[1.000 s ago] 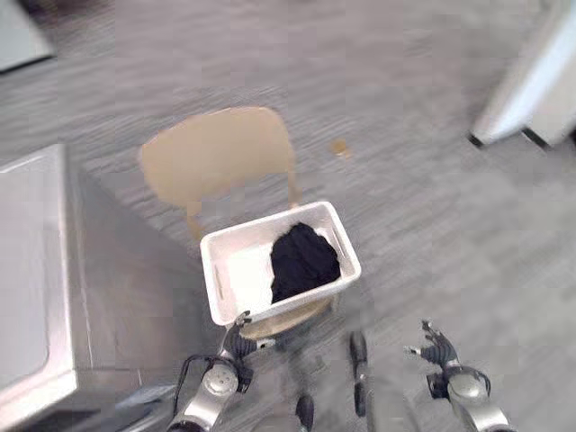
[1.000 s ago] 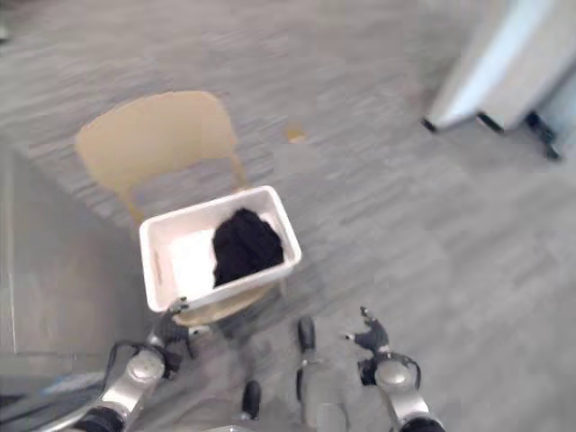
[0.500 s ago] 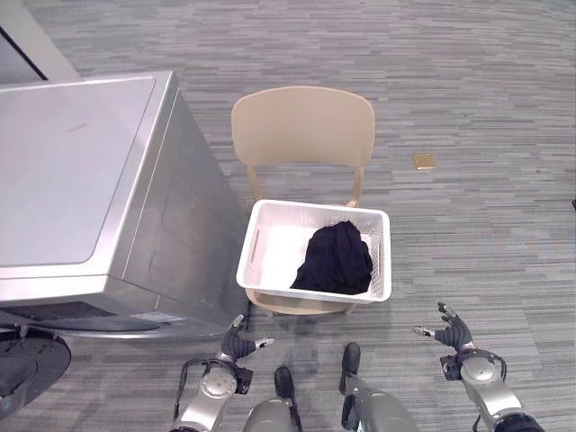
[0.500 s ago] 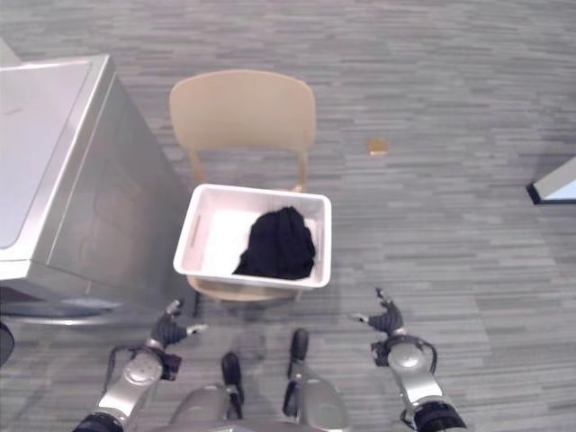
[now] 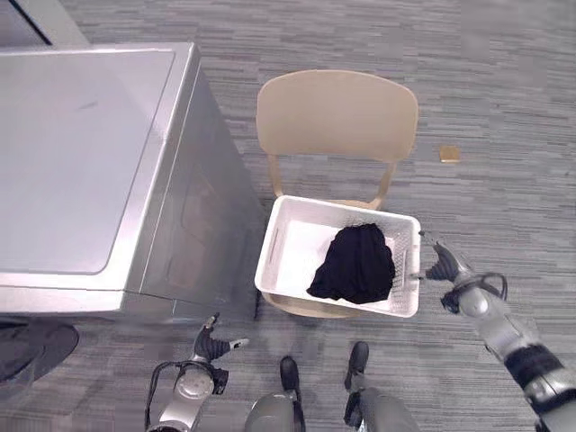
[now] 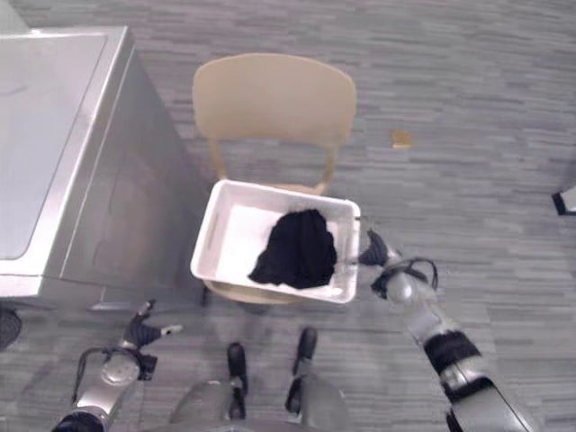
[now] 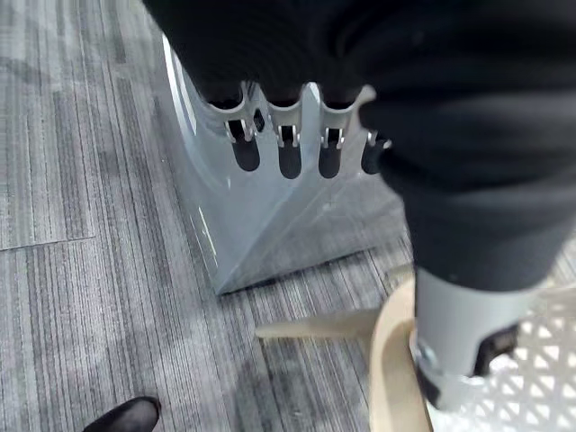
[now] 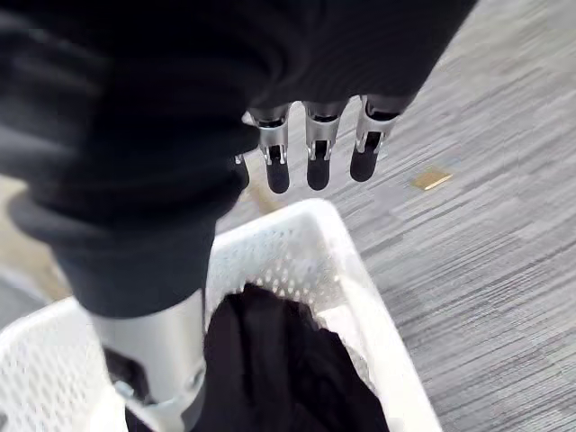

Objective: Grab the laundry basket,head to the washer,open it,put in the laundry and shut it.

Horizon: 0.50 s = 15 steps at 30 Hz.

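The right hand [image 5: 443,266] has risen from low beside the chair [image 5: 337,117] to the laundry basket [image 5: 281,261], fingers straight and empty. Beside the washer [image 5: 81,162], the basket sits on the chair holding dark laundry [image 5: 355,263]. The left hand [image 5: 212,340] hangs low, relaxed; both should grip opposite rims evenly.

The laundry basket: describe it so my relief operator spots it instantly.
Beside the big silver washer stands a tan chair. On its seat sits the laundry basket, white and perforated, holding a black garment.
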Motion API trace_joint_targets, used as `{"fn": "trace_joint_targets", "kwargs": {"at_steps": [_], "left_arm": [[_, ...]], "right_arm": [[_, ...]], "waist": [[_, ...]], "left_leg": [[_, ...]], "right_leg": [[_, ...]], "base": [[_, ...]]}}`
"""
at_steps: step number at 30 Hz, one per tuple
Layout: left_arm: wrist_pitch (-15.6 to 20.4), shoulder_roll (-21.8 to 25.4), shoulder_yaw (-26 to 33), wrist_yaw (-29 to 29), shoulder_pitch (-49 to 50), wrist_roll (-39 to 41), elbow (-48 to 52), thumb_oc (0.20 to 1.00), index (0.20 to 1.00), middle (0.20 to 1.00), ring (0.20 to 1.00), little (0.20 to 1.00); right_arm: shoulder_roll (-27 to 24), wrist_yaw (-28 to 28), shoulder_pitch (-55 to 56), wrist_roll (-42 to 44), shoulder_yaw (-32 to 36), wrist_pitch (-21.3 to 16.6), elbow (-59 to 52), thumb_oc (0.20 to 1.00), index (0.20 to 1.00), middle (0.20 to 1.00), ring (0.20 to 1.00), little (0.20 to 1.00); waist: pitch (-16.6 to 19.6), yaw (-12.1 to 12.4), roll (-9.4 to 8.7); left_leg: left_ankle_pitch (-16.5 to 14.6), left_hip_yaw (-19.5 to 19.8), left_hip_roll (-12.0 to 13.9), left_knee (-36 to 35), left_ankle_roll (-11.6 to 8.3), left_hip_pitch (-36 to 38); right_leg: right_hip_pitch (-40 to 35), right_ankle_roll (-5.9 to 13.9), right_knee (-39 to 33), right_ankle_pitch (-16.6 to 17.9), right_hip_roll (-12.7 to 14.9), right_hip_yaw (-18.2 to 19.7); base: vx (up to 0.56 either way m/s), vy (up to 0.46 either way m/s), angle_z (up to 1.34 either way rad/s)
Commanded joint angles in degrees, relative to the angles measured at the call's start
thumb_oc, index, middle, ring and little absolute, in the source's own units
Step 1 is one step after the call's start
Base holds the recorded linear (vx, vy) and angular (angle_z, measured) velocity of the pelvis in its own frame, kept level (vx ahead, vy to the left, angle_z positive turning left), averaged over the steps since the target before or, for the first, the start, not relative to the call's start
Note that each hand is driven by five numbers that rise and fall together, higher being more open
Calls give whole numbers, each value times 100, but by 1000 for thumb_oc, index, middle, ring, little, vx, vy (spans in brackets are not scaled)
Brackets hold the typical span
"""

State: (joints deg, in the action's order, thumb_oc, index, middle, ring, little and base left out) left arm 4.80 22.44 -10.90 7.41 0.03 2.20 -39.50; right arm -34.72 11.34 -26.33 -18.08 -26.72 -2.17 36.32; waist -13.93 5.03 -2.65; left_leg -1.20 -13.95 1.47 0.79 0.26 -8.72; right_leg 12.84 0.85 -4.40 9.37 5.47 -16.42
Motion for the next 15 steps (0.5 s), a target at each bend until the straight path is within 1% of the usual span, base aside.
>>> {"fn": "trace_joint_targets", "kwargs": {"at_steps": [1, 4, 5, 6, 7, 8, 9, 11, 13, 14, 15], "left_arm": [[211, 173, -60, 238, -21, 297, -19, 1000, 1000, 1000, 1000, 1000], [277, 179, -96, 318, -81, 544, -46, 1000, 1000, 1000, 1000, 1000], [311, 194, -97, 334, -109, 643, -44, 1000, 1000, 1000, 1000, 1000], [329, 200, -122, 360, -126, 706, -29, 1000, 1000, 1000, 1000, 1000], [329, 198, -119, 360, -130, 707, -31, 1000, 1000, 1000, 1000, 1000], [350, 220, -192, 396, -232, 839, 3, 1000, 1000, 1000, 1000, 1000], [380, 224, -229, 410, -282, 910, 17, 1000, 1000, 1000, 1000, 1000], [380, 223, -229, 410, -288, 912, 14, 1000, 1000, 1000, 1000, 1000], [383, 209, -273, 427, -406, 1082, 80, 1000, 1000, 1000, 1000, 1000], [398, 199, -310, 433, -480, 1122, 114, 1000, 1000, 1000, 1000, 1000], [390, 191, -335, 423, -496, 1131, 128, 1000, 1000, 1000, 1000, 1000]], "right_arm": [[-22, 187, -354, -166, -194, 33, 393, 1000, 1000, 1000, 1000, 1000], [29, 212, -906, -156, -492, 114, 1063, 1000, 1000, 1000, 1000, 1000], [41, 228, -1111, -183, -619, 143, 1297, 1000, 1000, 1000, 1000, 1000], [16, 240, -1266, -160, -677, 185, 1456, 1000, 1000, 1000, 1000, 1000], [18, 242, -1277, -158, -683, 181, 1466, 1000, 1000, 1000, 1000, 1000], [80, 266, -1616, -123, -797, 234, 2006, 1000, 1000, 1000, 1000, 1000], [105, 270, -1722, 18, -746, 268, 2247, 1000, 1000, 1000, 1000, 1000], [107, 273, -1732, 21, -749, 263, 2257, 1000, 1000, 1000, 1000, 1000], [147, 300, -1877, 415, -538, 293, 2582, 1000, 1000, 1000, 1000, 1000], [166, 294, -1923, 823, -351, 268, 2642, 385, 385, 385, 385, 385], [183, 290, -1896, 1003, -265, 257, 2573, 200, 200, 200, 200, 200]], "waist": [[-218, 342, 17], [-348, 521, 80], [-383, 581, 93], [-447, 633, 114], [-445, 629, 115], [-571, 738, 181], [-635, 780, 230], [-633, 778, 230], [-727, 858, 304], [-763, 894, 338], [-773, 905, 348]], "left_leg": [[345, 293, -26, 32, -180, -655], [491, 398, -35, -53, -218, -890], [411, 487, -42, -101, -278, -896], [448, 524, -55, -96, -283, -997], [448, 526, -55, -93, -283, -1006], [498, 595, -81, -45, -291, -1241], [524, 627, -100, -25, -289, -1334], [524, 629, -100, -20, -289, -1344], [587, 684, -119, 5, -295, -1517], [627, 725, -130, -14, -299, -1596], [639, 736, -128, -24, -299, -1605]], "right_leg": [[-94, 657, 703, -860, 311, 80], [112, 657, 691, -823, 320, 0], [135, 700, 714, -928, 306, 7], [222, 695, 728, -908, 308, -22], [229, 695, 731, -908, 309, -24], [439, 683, 797, -899, 316, -79], [523, 678, 820, -888, 326, -102], [530, 677, 824, -889, 327, -103], [701, 669, 878, -877, 334, -156], [783, 672, 892, -884, 337, -193], [793, 675, 884, -885, 332, -209]], "base": [[-2, 21, 38], [10, 2, 17], [38, -15, 31], [40, -21, 32], [-71, -12, 21], [-79, -12, 17], [-79, -12, 15], [-28, -2, 12], [-54, -19, 16], [-37, -36, 20], [-17, -31, 15]]}}
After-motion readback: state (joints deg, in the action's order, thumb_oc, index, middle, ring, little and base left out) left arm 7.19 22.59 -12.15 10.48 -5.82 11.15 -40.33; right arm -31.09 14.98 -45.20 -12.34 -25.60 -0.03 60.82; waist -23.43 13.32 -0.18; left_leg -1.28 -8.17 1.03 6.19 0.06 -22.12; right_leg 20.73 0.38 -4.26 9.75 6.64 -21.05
